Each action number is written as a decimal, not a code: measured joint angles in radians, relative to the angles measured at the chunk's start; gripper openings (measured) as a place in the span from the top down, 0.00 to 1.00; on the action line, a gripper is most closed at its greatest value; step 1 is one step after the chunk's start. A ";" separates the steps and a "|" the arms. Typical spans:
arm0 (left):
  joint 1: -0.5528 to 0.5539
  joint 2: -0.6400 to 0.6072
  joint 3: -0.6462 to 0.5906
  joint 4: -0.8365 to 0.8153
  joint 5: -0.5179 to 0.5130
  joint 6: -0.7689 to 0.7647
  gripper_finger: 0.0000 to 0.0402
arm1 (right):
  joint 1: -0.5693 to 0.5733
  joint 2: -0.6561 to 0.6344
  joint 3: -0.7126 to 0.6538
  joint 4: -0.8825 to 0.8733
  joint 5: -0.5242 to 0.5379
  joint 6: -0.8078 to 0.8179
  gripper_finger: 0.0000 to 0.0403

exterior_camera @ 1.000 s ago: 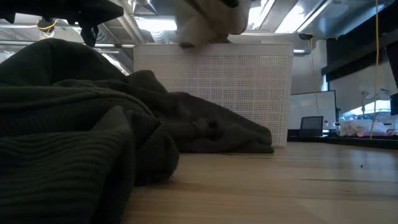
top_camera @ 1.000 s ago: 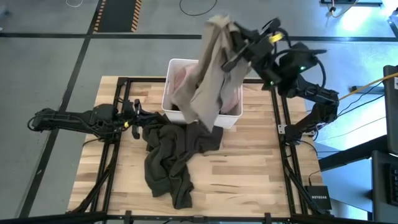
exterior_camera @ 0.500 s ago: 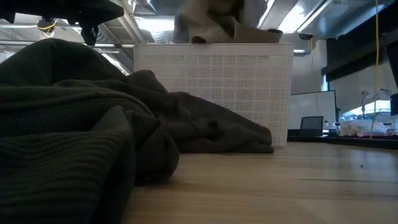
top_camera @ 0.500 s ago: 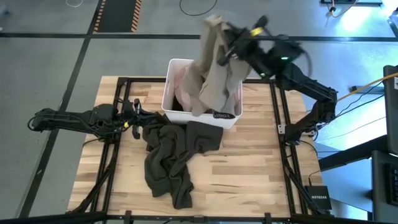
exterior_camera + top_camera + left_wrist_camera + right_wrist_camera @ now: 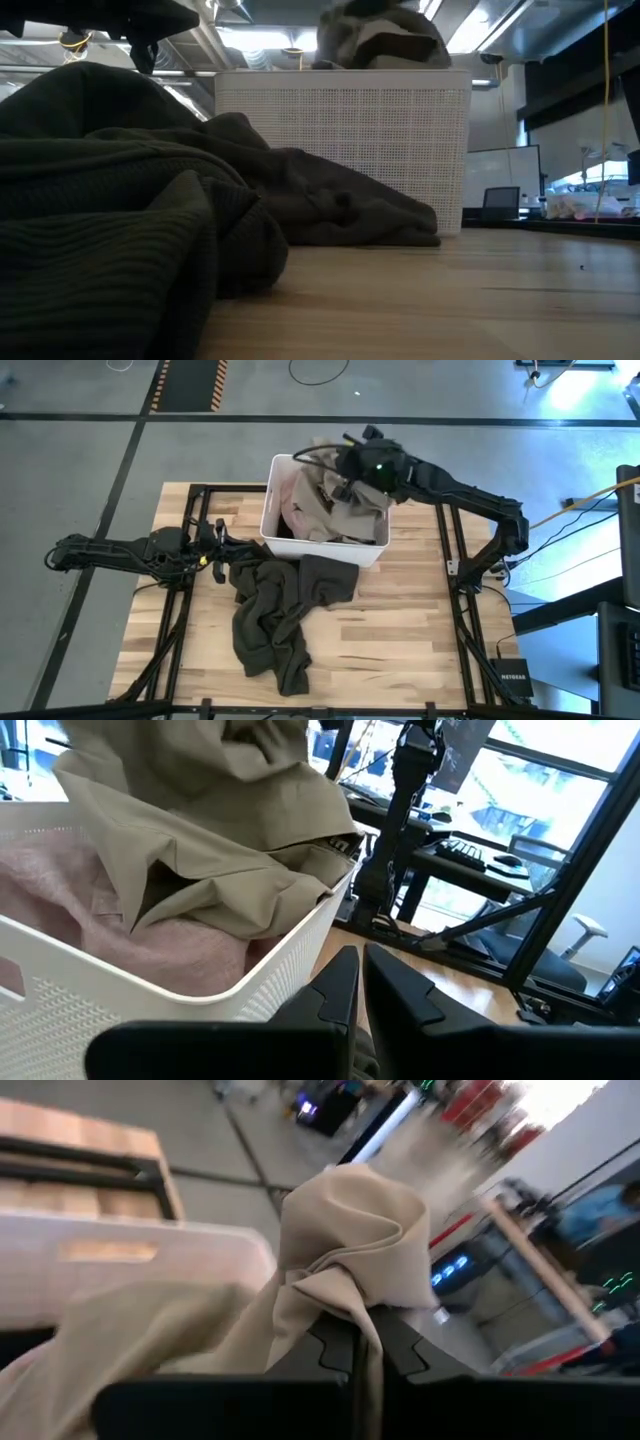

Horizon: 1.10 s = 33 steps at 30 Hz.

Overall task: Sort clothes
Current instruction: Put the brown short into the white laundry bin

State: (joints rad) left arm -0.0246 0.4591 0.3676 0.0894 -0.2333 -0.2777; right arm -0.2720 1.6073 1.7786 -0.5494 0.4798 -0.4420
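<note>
Beige garment (image 5: 340, 510) lowered into bin (image 5: 325, 550)

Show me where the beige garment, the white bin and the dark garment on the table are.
beige garment (image 5: 345, 510), high view, its bunched middle.
white bin (image 5: 340, 150), low view, its perforated front wall.
dark garment (image 5: 275, 615), high view, its crumpled middle.

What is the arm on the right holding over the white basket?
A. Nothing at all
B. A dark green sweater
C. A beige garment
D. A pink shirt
C: the right gripper is shut on a bunched fold of the beige garment, which drapes down into the white bin; the dark olive garment lies on the table.
</note>
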 joint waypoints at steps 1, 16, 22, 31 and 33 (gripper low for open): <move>0.000 0.000 0.000 0.000 0.000 -0.004 0.96 | 0.000 0.000 -0.023 -0.001 -0.002 0.021 0.98; 0.000 0.001 0.000 -0.001 0.000 -0.011 0.96 | -0.026 -0.001 -0.414 0.129 -0.180 0.222 0.96; 0.000 0.001 0.000 0.000 0.000 -0.011 0.96 | -0.026 0.017 -0.543 0.275 -0.213 0.249 0.95; 0.000 0.025 0.000 0.001 0.000 -0.008 0.96 | -0.038 0.168 -0.559 0.355 -0.272 0.292 0.95; 0.000 0.030 0.000 0.003 0.000 -0.008 0.96 | -0.038 0.195 -0.559 0.367 -0.278 0.301 0.95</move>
State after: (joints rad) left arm -0.0250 0.4887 0.3676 0.0921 -0.2330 -0.2852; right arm -0.3096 1.8026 1.2198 -0.1821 0.2015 -0.1410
